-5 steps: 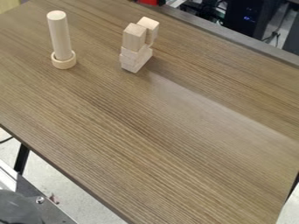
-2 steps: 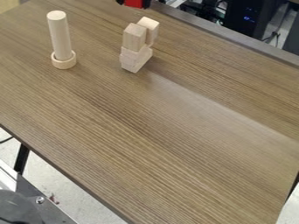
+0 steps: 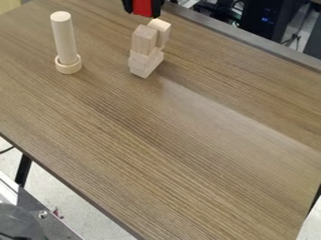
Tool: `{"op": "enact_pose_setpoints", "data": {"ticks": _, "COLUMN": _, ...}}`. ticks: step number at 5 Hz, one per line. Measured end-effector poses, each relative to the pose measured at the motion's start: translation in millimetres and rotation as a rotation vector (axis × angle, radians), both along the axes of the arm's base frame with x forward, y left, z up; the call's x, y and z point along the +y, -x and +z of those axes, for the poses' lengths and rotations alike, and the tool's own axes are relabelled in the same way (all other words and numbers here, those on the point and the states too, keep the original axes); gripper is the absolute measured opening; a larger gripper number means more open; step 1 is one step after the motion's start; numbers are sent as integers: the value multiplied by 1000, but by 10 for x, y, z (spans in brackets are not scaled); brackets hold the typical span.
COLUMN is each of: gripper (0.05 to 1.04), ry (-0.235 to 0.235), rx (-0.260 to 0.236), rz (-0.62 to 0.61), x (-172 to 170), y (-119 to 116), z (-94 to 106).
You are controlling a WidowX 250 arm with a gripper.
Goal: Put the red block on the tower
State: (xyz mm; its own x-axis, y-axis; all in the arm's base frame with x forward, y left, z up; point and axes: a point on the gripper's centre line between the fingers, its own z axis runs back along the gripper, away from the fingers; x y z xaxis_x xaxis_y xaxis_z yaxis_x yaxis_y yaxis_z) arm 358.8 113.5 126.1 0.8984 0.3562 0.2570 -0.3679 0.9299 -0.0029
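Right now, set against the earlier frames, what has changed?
The end effector, gripping the red block throughout, has moved left in the picture, then farther down into view, bringing the block just above and behind the wooden tower. Nothing was let go. The tower, wooden cylinder and ring stayed put.

the rod (image 3: 64,40) stands in the ring (image 3: 69,69), left of the tower (image 3: 143,41).

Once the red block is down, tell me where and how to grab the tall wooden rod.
I'd grip the rod by its upper shaft, coming from above and pinching opposite sides. It stands upright, with round sides exposed, and the ring is only around its foot.
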Motion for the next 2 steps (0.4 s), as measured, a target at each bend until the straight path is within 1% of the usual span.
{"op": "enact_pose_setpoints", "data": {"ticks": 1, "gripper": 598, "ry": -4, "rx": -4, "rz": -2, "x": -8, "y": -11, "z": -11}}
{"op": "enact_pose_setpoints", "data": {"ticks": 2, "gripper": 598, "ry": -4, "rx": 8, "rz": -12, "x": -46, "y": 7, "z": -55}}
